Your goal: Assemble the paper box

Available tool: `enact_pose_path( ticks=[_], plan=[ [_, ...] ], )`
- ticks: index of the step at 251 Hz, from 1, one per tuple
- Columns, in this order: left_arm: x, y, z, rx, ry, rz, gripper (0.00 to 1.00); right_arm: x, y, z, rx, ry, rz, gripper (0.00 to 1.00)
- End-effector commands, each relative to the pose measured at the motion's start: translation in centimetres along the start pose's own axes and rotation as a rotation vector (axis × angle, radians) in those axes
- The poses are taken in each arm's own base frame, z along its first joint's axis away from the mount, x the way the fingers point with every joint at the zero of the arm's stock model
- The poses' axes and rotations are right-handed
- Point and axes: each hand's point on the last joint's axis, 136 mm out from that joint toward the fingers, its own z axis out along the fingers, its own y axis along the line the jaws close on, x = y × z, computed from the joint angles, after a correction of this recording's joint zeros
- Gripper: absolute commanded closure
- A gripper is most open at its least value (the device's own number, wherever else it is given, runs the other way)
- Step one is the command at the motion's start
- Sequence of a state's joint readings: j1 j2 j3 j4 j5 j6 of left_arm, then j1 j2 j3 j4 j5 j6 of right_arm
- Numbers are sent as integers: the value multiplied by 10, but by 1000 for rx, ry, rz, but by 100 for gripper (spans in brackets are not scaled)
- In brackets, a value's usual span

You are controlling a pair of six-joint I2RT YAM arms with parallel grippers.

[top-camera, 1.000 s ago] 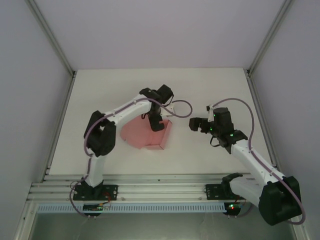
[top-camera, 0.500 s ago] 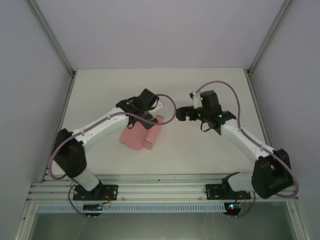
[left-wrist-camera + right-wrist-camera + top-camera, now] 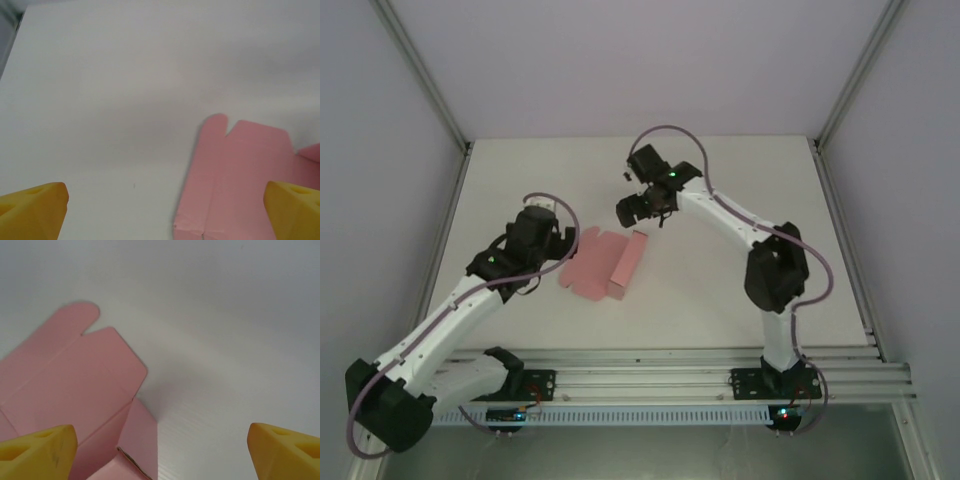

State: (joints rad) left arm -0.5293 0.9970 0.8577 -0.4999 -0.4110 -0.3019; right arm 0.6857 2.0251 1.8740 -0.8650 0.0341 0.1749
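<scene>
The pink thin-card paper box (image 3: 603, 265), partly folded, lies on the white table (image 3: 520, 180) between my grippers. My left gripper (image 3: 563, 240) hovers beside its left edge, fingers wide, empty; my right gripper (image 3: 632, 210) hangs near its far end, likewise wide

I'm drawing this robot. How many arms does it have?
2. The left arm reaches from the near left to the box's left side; the right arm reaches from the near right to just behind the box.
</scene>
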Motion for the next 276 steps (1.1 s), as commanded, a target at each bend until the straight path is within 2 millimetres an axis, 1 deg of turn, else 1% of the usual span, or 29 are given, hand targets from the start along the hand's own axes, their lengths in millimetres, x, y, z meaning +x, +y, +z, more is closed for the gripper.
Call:
enact_pose_path(
  ticks=[1,17,31,65,77,84,123,140,161,165,200,226,248,258,276],
  plan=[
    [4,1,1,39,0,-114,0,32,1,8,82,188,-37,12],
    [7,3,3,38,7,-111,0,35,10,16,76,234,-75,14],
    [10,4,5,38,16,-110,0,38,14,22,70,274,-110,17],
    [16,2,12,49,31,-115,0,51,16,34,53,358,-149,25],
    [17,2,15,51,37,-119,0,55,16,36,52,382,-160,27],
    [18,1,17,54,42,-120,0,57,14,38,57,393,-162,29],
    [21,3,23,46,62,-119,1,71,8,49,73,455,-167,52],
    [22,3,24,44,67,-120,0,75,5,52,70,474,-159,69],
    [22,3,25,47,69,-124,0,79,2,54,74,481,-147,86],
    [22,3,25,47,68,-123,0,79,2,53,75,479,-148,88],
    [22,4,25,46,69,-126,0,79,-2,51,70,449,-135,98],
    [20,3,25,50,65,-131,1,73,-4,49,66,383,-122,100],
    [18,0,25,64,57,-140,0,60,-9,47,90,267,-117,100],
    [17,-1,26,67,55,-143,0,49,-14,46,127,178,-125,100],
    [15,-4,26,85,53,-153,0,35,-20,39,172,15,-103,100]
  ],
)
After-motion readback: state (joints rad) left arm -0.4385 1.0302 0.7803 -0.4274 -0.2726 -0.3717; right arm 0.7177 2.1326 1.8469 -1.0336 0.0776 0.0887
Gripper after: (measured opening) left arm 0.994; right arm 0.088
